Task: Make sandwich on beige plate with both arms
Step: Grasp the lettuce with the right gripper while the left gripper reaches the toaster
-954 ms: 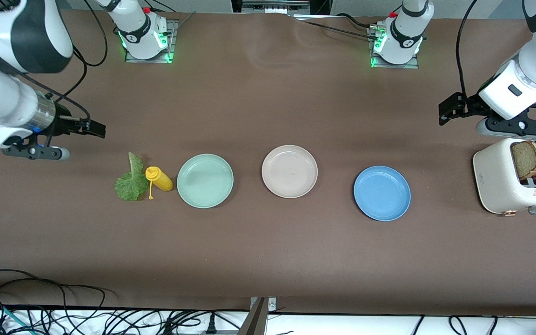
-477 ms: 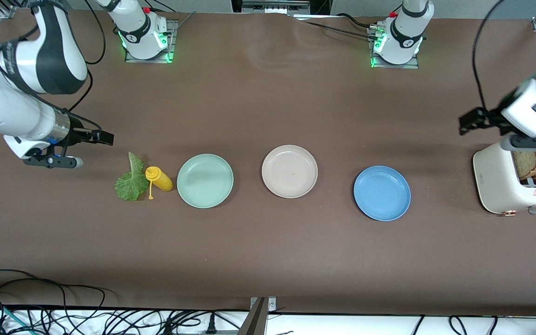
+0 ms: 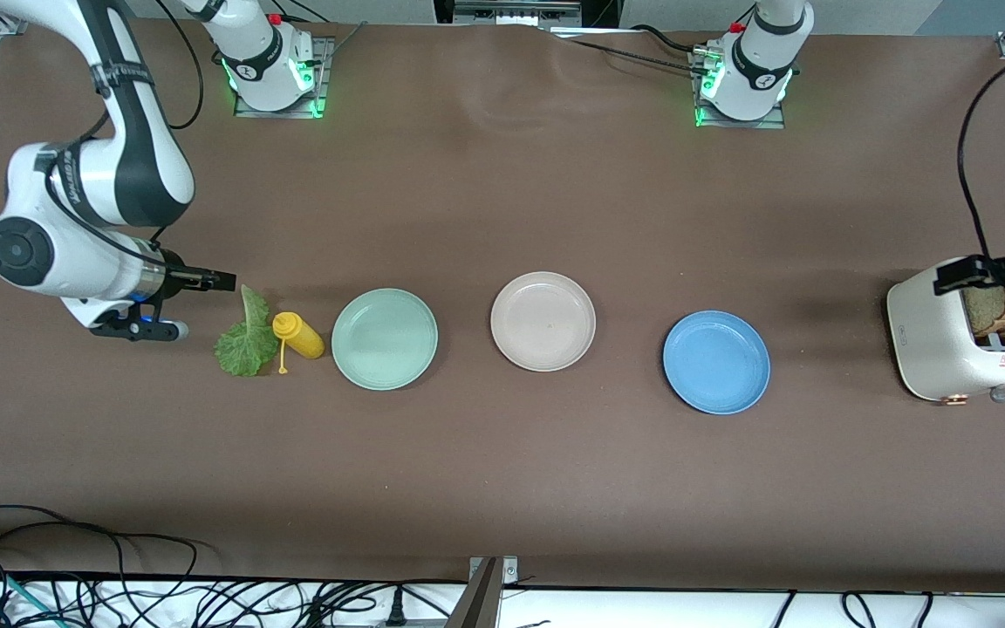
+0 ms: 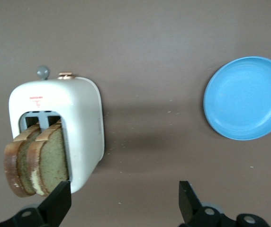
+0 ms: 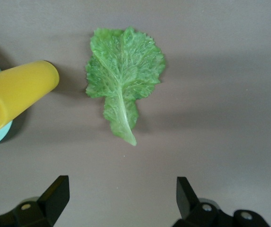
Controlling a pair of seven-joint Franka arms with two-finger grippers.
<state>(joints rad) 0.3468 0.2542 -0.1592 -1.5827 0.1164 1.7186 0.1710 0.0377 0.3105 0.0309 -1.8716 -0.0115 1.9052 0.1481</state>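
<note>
Two pick-ups are being set up at once; nothing is on the beige plate (image 3: 543, 321) yet, which sits bare at centre frame in the front view, between the mint-green plate (image 3: 385, 338) and the blue plate (image 3: 716, 362).

Right gripper (image 3: 223, 281): middle left of the front view, well above the table by the stem end of the lettuce leaf (image 3: 245, 336). Fingers spread wide, holding nothing. In the right wrist view the leaf (image 5: 123, 80) lies flat, stem pointing toward the gap between the fingertips. The yellow squeeze bottle (image 3: 298, 335) stands upright just beside the leaf, its cap strap up high, clear of the leaf edge.

Left gripper (image 3: 991, 277): right edge of the front view, over the white toaster (image 3: 934, 336). Jaws fully apart, empty. Two bread slices (image 4: 36, 161) stand upright in the slots, packed side by side.

Judgement on doing this step well:
- Lettuce: come in low and pinch the thick stem rib, not the ruffled blade, which looks likely to tear or slip. Keep clear of the bottle so it does not tip over.
- Bread: straddle only one slice across its faces and lift straight out of the slot. A tilted pull may drag the toaster or bring both slices.
- Bread should reach the beige plate first, lettuce after.
</note>
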